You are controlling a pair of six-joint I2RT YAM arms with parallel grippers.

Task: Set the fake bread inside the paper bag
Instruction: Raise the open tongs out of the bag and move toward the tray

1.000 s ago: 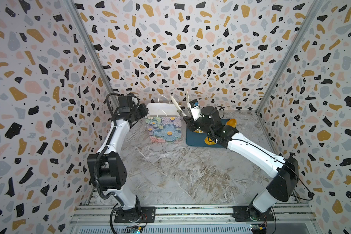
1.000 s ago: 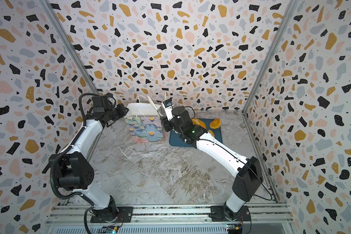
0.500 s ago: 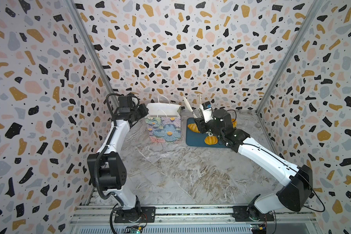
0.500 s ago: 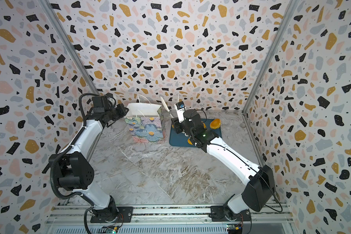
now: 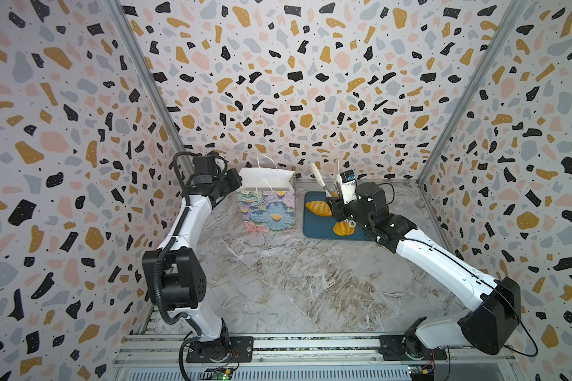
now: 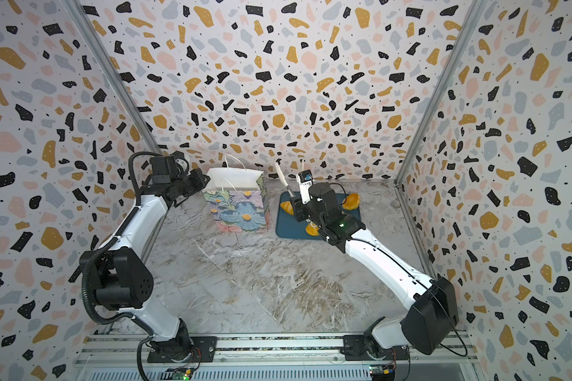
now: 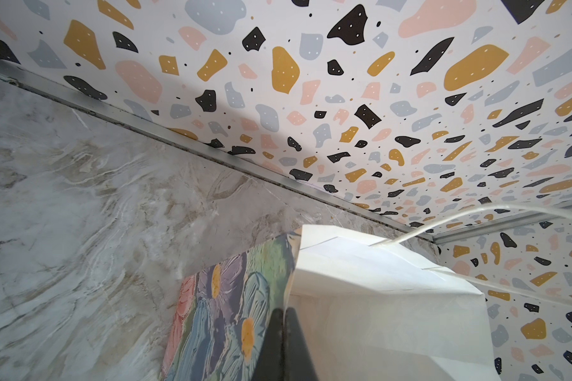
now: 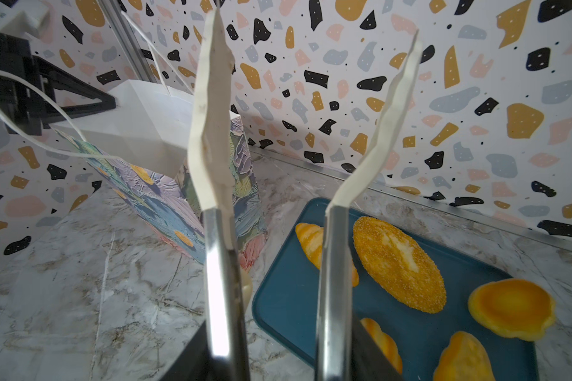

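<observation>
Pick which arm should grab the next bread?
Right. The right gripper holds open, empty tongs over the tray of bread; the left gripper is shut on the bag rim.

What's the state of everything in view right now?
paper bag, upright, mouth open, contents hidden.
left gripper, shut on the paper bag's rim.
right gripper, holding the tongs' handles.
tongs, tips apart, nothing between them.
fake bread, five pieces showing, on or at the tray, none gripped.
tray, lying flat beside the paper bag.
</observation>
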